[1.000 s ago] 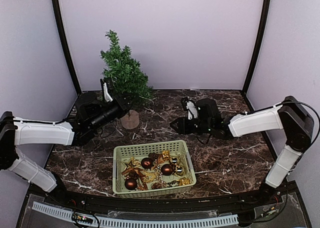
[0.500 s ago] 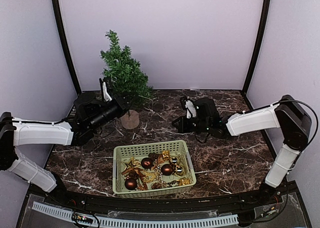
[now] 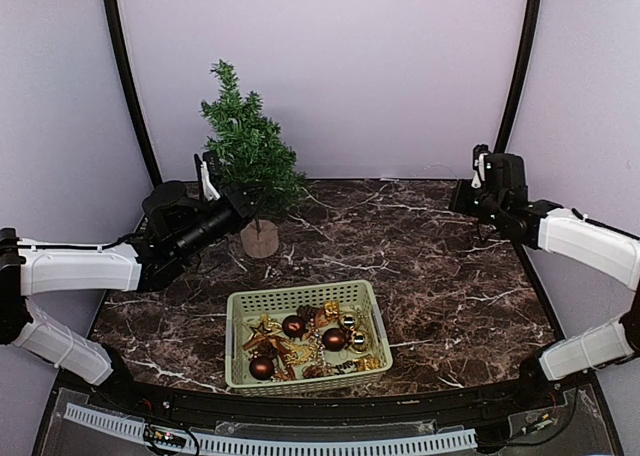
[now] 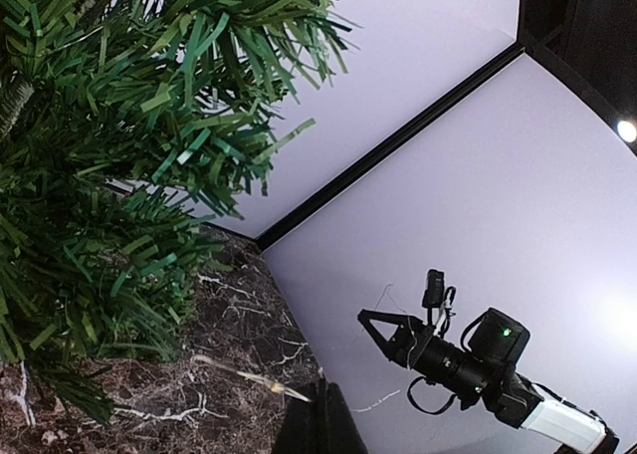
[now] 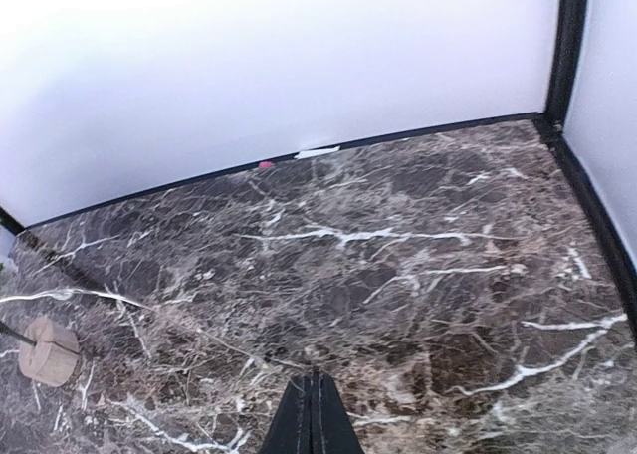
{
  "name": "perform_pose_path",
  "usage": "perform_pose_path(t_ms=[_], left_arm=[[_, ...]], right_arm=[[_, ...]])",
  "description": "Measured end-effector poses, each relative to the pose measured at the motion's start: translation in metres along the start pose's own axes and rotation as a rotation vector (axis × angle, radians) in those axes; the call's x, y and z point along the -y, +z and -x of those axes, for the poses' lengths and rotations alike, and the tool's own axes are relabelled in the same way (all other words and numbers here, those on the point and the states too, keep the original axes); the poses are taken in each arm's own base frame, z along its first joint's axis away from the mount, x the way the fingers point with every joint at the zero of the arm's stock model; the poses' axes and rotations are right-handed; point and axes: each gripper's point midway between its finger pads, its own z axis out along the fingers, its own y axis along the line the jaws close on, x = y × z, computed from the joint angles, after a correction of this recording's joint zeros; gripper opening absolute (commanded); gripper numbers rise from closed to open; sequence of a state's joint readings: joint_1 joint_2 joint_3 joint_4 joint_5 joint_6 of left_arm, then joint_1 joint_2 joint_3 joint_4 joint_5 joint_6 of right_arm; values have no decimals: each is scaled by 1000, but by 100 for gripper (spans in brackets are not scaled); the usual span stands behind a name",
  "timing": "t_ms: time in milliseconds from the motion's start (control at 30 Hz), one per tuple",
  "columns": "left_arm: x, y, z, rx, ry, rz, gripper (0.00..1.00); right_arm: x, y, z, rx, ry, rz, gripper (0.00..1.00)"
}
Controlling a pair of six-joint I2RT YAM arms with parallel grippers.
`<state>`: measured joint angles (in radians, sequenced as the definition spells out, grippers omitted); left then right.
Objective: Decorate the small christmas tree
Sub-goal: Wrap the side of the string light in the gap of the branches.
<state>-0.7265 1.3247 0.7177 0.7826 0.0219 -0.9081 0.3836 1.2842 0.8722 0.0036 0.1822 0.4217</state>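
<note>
A basket [image 3: 298, 297] of baubles [image 3: 334, 338] sits nearest on the marble table [image 3: 440, 296]. Beyond it, the left gripper [image 3: 240, 212], jaws together, noses into the lower branches of the small christmas tree [image 3: 248, 151], back left; the right gripper [image 3: 460, 198], also closed, hovers far right.

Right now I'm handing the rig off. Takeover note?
Left gripper: shut, beside the tree's lower branches; can't tell if it holds anything.
Right gripper: shut on a thin string, raised over the table's far right.
Ornaments: in the basket, in front of the tree.
Done: nothing visible on the tree.
Left: hang the ornaments.
</note>
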Motion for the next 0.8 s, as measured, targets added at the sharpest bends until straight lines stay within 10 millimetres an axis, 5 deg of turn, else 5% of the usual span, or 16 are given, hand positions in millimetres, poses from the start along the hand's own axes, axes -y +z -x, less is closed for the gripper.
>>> perform_pose_path(t_ms=[367, 467, 600, 667, 733, 800], left_arm=[[-5, 0, -4, -15, 6, 21, 0], [-6, 0, -4, -17, 6, 23, 0], [-6, 0, -4, -19, 7, 24, 0], [-6, 0, -5, -21, 8, 23, 0], [-6, 0, -6, -25, 11, 25, 0], [-8, 0, -6, -30, 14, 30, 0]], right_arm=[[39, -49, 53, 135, -65, -267, 0], [41, -49, 43, 127, -80, -309, 0], [40, -30, -7, 9, -104, -300, 0], [40, -18, -47, -92, -107, -260, 22], [39, -15, -82, -183, -96, -211, 61], [36, -17, -109, -263, -84, -162, 81]])
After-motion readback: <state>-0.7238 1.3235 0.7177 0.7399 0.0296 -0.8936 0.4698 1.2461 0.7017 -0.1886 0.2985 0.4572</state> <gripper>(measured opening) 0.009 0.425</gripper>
